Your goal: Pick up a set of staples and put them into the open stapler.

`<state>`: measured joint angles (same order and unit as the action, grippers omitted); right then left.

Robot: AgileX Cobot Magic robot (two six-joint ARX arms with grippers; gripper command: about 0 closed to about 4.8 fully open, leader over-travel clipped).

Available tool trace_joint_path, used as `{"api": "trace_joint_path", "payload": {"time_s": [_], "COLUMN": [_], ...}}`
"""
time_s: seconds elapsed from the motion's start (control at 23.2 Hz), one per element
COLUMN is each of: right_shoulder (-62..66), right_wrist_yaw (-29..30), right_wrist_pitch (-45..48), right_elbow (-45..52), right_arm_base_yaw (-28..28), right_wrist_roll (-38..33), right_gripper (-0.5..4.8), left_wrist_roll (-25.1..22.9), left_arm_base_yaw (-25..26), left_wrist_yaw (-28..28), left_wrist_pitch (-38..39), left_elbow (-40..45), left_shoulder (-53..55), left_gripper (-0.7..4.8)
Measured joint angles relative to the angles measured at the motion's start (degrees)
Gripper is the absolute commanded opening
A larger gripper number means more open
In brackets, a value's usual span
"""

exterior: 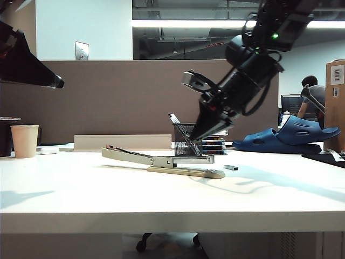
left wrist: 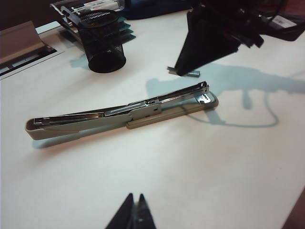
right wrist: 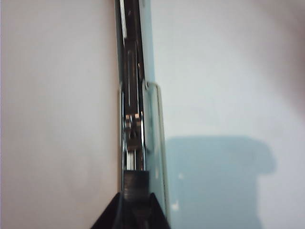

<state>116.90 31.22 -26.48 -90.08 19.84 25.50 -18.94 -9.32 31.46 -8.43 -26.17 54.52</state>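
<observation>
Gripped between the right gripper's (right wrist: 135, 200) fingertips, the set of staples (right wrist: 135, 183) shows in the right wrist view as a short grey bar directly over the open magazine channel of the stapler (right wrist: 138, 95), in line with it; contact with the channel cannot be told. In the left wrist view the same gripper (left wrist: 183, 71) hangs tip-down just past the stapler's (left wrist: 124, 114) magazine end, with a light grey end of the staple bar (left wrist: 194, 73) showing at the tip.

Stapler (exterior: 167, 161): cream long-reach type, flat on the white table (exterior: 161, 199), long arm opened and stretched toward 9 o'clock in the exterior view, grey magazine exposed. Right gripper (exterior: 195, 136) slants down from 1 o'clock to a point just above the magazine.

A second, darker staple strip (exterior: 230, 167) lies on the table at 3 o'clock of the stapler, apart from it. Black mesh pen cup (exterior: 184, 139) stands behind, at 12 o'clock. Paper cup (exterior: 25, 140) far out at 9 o'clock.

Left gripper (left wrist: 134, 214): raised above the near table, tips pressed together, nothing between them.
</observation>
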Motion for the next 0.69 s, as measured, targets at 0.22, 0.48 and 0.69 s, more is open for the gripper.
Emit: {"api": "trace_joint_path", "payload": {"time_s": [0.22,0.48,0.69], "right_shoulder": [2.2,2.2,2.2], "right_wrist_yaw": [0.0,-0.1,-0.1], "right_wrist_pitch": [-2.7,-4.8,-5.1], "right_elbow": [-2.8,-2.8,-2.8], "right_arm_base_yaw": [0.4,0.5,0.6], "right_wrist_roll": [1.2,1.5,1.6], "right_gripper": [0.52,0.52,0.51], "left_wrist_roll": [-0.6,-0.6,-0.6], "left_arm_base_yaw": [0.0,-0.1,-0.9], "left_wrist_yaw": [0.0,0.5,0.5], "left_wrist_pitch": [-1.6,-8.1,-12.1], "left_elbow": [0.0,0.0,0.0], "left_shoulder": [2.9,8.5,12.8], "left_gripper": [-0.05,-0.05,-0.05]}}
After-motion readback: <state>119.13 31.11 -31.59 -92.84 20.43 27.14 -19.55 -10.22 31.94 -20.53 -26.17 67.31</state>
